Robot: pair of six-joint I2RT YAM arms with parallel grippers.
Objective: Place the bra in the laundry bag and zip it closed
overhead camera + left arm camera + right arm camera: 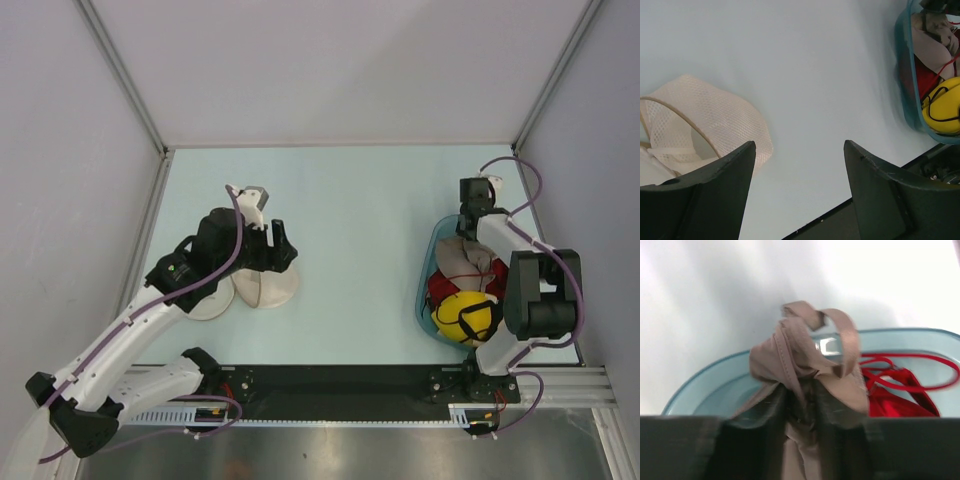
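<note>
Only the wrist cam shows the right end effector pinching the bra. The left end effector sits open.

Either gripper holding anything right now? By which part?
Right gripper pinches the bra by bunched fabric just below a looped strap. Left gripper is open and holds nothing.

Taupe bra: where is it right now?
In the top view the taupe bra lies on the right, at the far end of the teal basket, next to the red bra; the right claw pinches its bunched fabric.
</note>
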